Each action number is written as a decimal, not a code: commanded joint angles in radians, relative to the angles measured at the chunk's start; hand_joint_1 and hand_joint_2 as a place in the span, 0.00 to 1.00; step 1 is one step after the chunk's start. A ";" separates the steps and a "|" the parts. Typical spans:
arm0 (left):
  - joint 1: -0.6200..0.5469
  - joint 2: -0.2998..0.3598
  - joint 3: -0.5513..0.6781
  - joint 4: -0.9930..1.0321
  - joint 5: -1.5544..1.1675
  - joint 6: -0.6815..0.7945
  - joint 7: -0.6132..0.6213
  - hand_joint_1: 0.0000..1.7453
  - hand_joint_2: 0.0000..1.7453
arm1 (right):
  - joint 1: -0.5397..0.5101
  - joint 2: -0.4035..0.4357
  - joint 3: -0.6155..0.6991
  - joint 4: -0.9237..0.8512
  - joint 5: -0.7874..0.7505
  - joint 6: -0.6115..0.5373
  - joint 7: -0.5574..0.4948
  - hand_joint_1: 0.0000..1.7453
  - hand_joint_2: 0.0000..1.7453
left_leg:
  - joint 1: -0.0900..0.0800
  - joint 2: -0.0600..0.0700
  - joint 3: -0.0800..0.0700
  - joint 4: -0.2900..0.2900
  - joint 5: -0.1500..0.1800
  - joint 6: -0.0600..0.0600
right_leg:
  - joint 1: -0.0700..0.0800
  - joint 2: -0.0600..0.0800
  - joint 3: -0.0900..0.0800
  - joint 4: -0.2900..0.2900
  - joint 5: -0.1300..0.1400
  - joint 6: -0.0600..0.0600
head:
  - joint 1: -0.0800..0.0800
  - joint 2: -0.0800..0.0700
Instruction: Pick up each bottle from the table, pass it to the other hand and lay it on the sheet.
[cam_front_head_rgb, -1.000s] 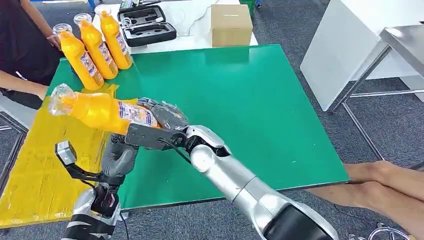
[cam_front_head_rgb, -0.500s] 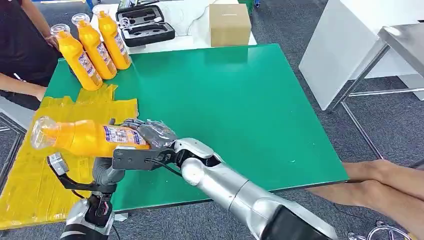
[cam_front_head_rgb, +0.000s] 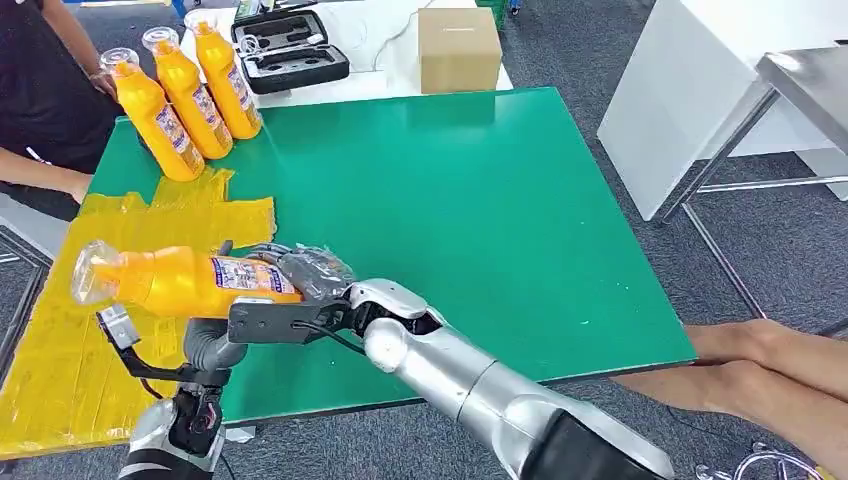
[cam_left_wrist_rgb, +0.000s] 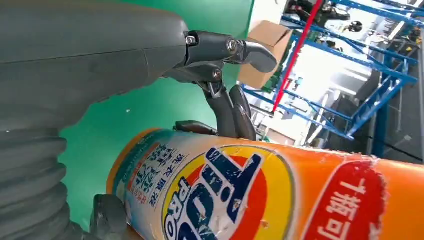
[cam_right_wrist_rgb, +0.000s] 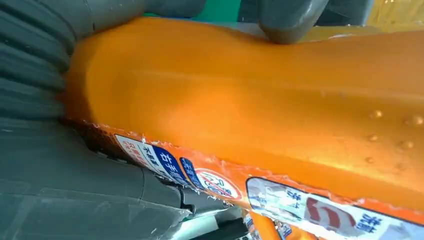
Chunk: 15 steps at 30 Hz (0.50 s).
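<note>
The held bottle (cam_front_head_rgb: 185, 281) sits a touch lower than half a second ago, its clear cap end no longer tilted up over the yellow sheet (cam_front_head_rgb: 60, 340), and it lies almost level now. Far left, a person (cam_front_head_rgb: 40, 90) in dark clothing stands at the surface's (cam_front_head_rgb: 480, 200) corner, beside three more orange bottles (cam_front_head_rgb: 190, 95) standing upright in a row on the green top. Behind them sit an open black case (cam_front_head_rgb: 290, 50) and a cardboard box (cam_front_head_rgb: 458, 48); off to the right there's a white cabinet (cam_front_head_rgb: 700, 90). Below the bottle, the left hand (cam_front_head_rgb: 215, 345) reaches up under its body, thumb and dark fingers (cam_left_wrist_rgb: 235, 112) lying against the label, though whether it truly clamps I cannot tell. The right hand (cam_front_head_rgb: 310, 275) wraps the bottle's base end, fingers closed around it, its silver arm crossing in front of the surface's near edge. The bottle hangs above the sheet's inner margin, cap pointing left.
</note>
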 joint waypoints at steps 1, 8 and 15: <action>-0.163 -0.050 0.019 0.027 -0.003 0.018 0.013 0.00 1.00 | 0.108 0.028 0.131 0.087 0.024 0.025 -0.029 1.00 1.00 | 0.002 -0.009 0.005 -0.001 -0.002 -0.001 | 0.002 -0.009 0.008 -0.001 -0.004 -0.001 | 0.000 0.000; -0.127 -0.058 0.056 -0.085 -0.059 0.066 -0.018 0.00 1.00 | -0.006 -0.137 -0.229 -0.082 0.089 -0.161 0.035 1.00 1.00 | 0.002 -0.008 0.002 0.001 -0.001 0.000 | 0.002 -0.010 0.004 0.001 -0.003 -0.001 | 0.000 0.000; -0.098 -0.057 0.053 -0.096 -0.061 0.060 -0.016 0.00 1.00 | -0.038 -0.223 -0.509 -0.250 0.093 -0.096 0.027 1.00 1.00 | 0.000 -0.007 0.000 0.001 0.001 0.002 | 0.000 -0.006 0.004 0.001 0.000 0.002 | 0.000 0.000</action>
